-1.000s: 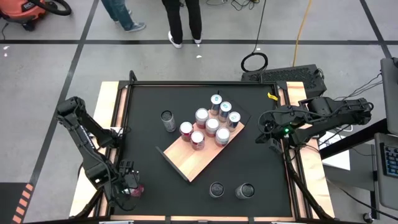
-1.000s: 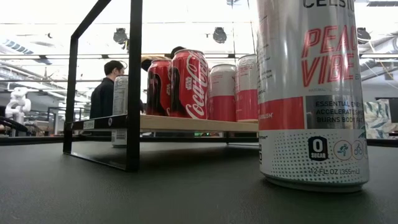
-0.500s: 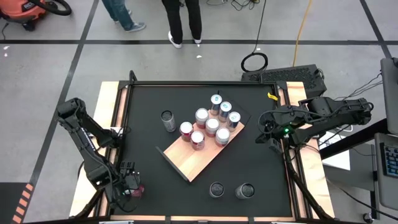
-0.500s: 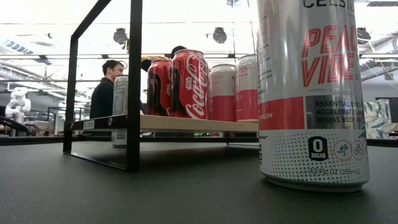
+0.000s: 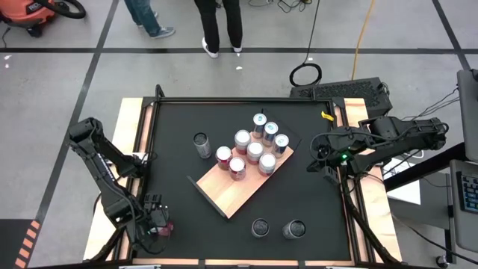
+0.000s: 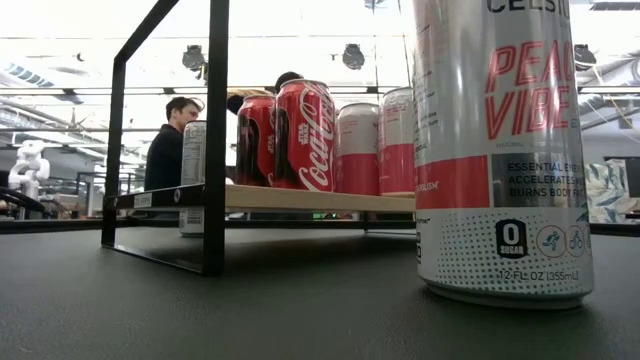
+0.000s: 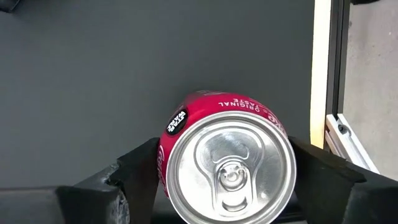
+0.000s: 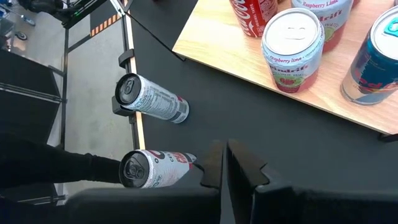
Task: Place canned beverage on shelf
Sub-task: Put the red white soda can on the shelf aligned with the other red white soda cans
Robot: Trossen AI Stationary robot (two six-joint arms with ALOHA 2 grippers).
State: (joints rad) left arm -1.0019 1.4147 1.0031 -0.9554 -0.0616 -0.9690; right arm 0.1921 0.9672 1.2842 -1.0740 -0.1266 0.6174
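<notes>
A black tabletop [image 5: 172, 217] framed by pale wooden rails fills the overhead view, with two people's legs on the grey floor beyond its far edge. At its centre, set at an angle, lies the shelf [image 5: 231, 190], a light-brown wooden board with a thin black edge, raised on a black metal frame as the low view shows. Eight cans [image 5: 255, 152] stand upright on the shelf's far half, in three short rows; its near half is bare. Among them the low view shows two red cola cans [image 6: 303, 136] and white-and-red cans beside them.

Three more cans stand on the table itself: one silver can [image 5: 202, 144] just off the shelf's left edge, and a pair [image 5: 276, 228] near the front edge, well apart from the shelf. One of that pair, a tall white can [image 6: 500, 150] with red lettering, looms at the right of the low view.

At the table's front-left corner, the left gripper [image 5: 155, 224] straddles a red cola can [image 7: 227, 155], silver lid and pull tab facing the wrist camera, one dark finger on each side of it; whether the pads press the can cannot be told. The right gripper [image 8: 225, 163] waits near the table's right edge, fingers clenched together on nothing.
</notes>
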